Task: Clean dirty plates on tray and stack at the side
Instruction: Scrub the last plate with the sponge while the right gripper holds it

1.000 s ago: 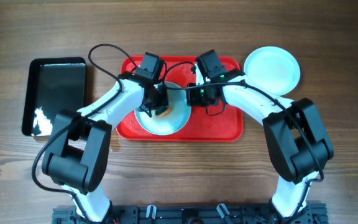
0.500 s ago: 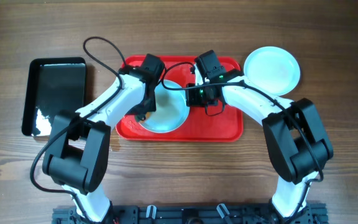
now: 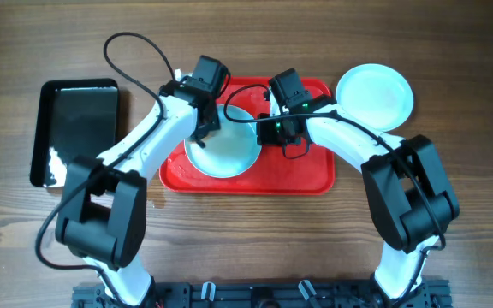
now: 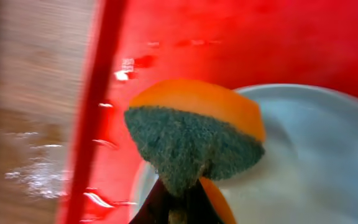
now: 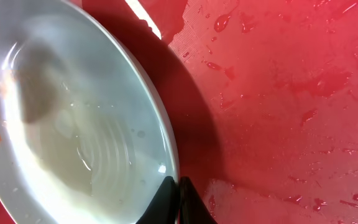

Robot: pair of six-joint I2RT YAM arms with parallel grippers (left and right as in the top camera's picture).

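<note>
Two round pale blue-white shallow plates are in view. One plate [image 3: 229,154] lies in the left half of the large red rectangular plastic tray [image 3: 306,175]. The second plate [image 3: 375,96] rests on the wooden table [image 3: 452,51], just beside the tray's far right corner.

The tray's long axis runs left to right. The right wrist view shows water drops on its textured surface. A glossy black rectangular tray [image 3: 77,128] lies to the left, apart from the red one, with its long axis running near to far.

The left pincer [image 4: 176,205] is pressed together on an orange sponge with a dark green scouring face [image 4: 191,140]. The sponge hangs over the left rim of the plate on the tray, and whether it touches cannot be told.

The right pincer [image 5: 174,196] is pinched on the right rim of the same plate. That edge casts a broad shadow on the tray.

One second ago the left pincer and sponge were over the middle of this plate. They now stand at its far left edge, and the left arm's black cable loop [image 3: 135,51] has shifted left. The right arm has kept its position.
</note>
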